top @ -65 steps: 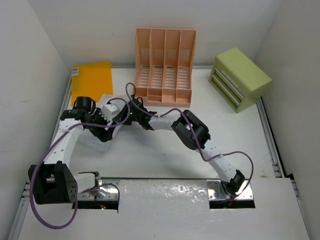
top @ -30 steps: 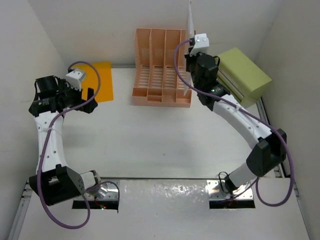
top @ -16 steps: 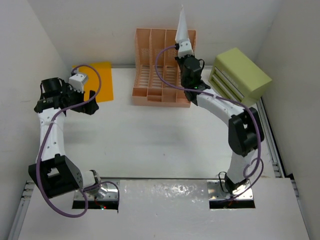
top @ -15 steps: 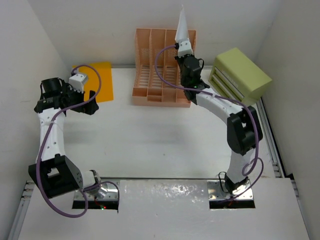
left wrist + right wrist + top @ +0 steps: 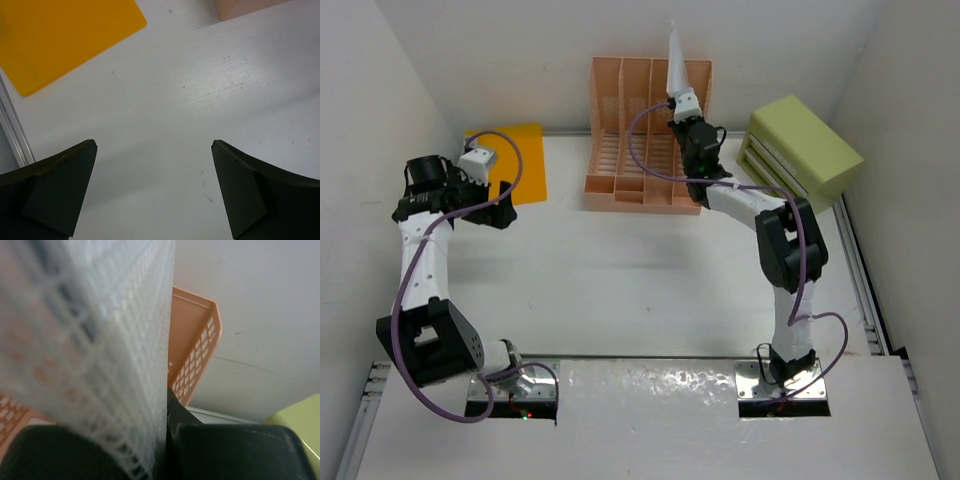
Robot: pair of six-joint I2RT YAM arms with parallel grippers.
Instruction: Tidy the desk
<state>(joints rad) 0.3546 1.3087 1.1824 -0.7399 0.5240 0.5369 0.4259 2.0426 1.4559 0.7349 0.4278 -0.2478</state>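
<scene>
The white desk holds an orange folder at the back left; the folder also shows in the left wrist view. My left gripper hovers at the front edge of the folder, open and empty. My right gripper is shut on a white mesh pouch and holds it upright above the right slots of the peach file rack. In the right wrist view the mesh pouch fills the left side, clamped at the fingers, with the rack wall behind it.
A lime-green drawer box stands at the back right, close to my right arm; its corner shows in the right wrist view. Silver rails run along the desk's edges. White walls enclose the back and sides.
My right arm took the white mesh pouch from the desk's left side and carried it up over the file rack, lately shifting slightly left. My left arm drew back toward the orange folder.
</scene>
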